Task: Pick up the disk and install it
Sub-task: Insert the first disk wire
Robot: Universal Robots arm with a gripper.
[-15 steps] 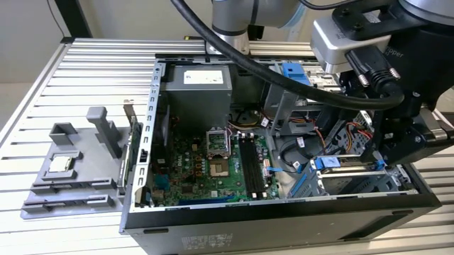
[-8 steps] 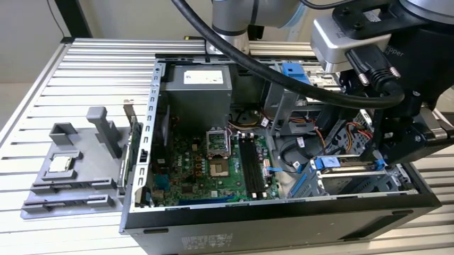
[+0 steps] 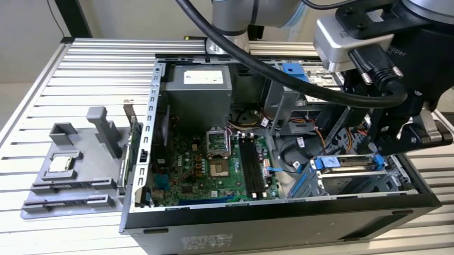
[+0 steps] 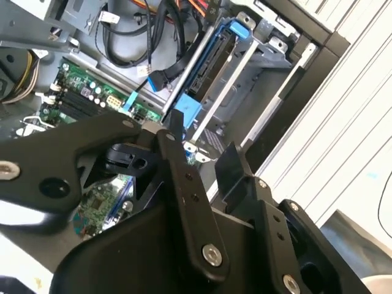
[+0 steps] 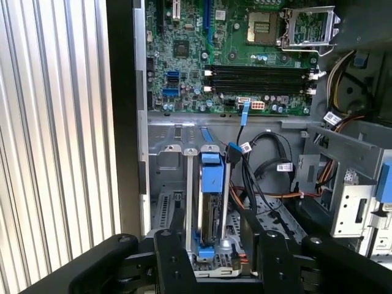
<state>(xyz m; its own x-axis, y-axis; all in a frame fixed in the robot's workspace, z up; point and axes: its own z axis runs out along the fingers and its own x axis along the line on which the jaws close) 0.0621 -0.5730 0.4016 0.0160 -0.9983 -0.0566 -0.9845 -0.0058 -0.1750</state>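
Note:
The disk [image 5: 210, 196] stands on edge in the drive bay of the open computer case [image 3: 284, 223], its blue rail bracket facing up. In the exterior view the disk [image 3: 346, 163] sits at the case's front corner on that view's right. My gripper [image 5: 217, 248] hovers just over the disk's near end. Its black fingers [image 5: 174, 257] are spread to either side of the blue bracket with gaps showing, so it is open. In the second wrist view the gripper [image 4: 205, 144] is open in front of the disk [image 4: 208, 67], with nothing between the fingertips.
The green motherboard [image 3: 206, 164] lies in the case, with the power supply [image 3: 199, 90] behind it. Black and blue cables [image 5: 257, 159] run right beside the bay. A grey fixture [image 3: 78, 170] holding a small silver chip [image 3: 60, 163] stands on the slatted table [image 3: 78, 69] at the exterior view's left.

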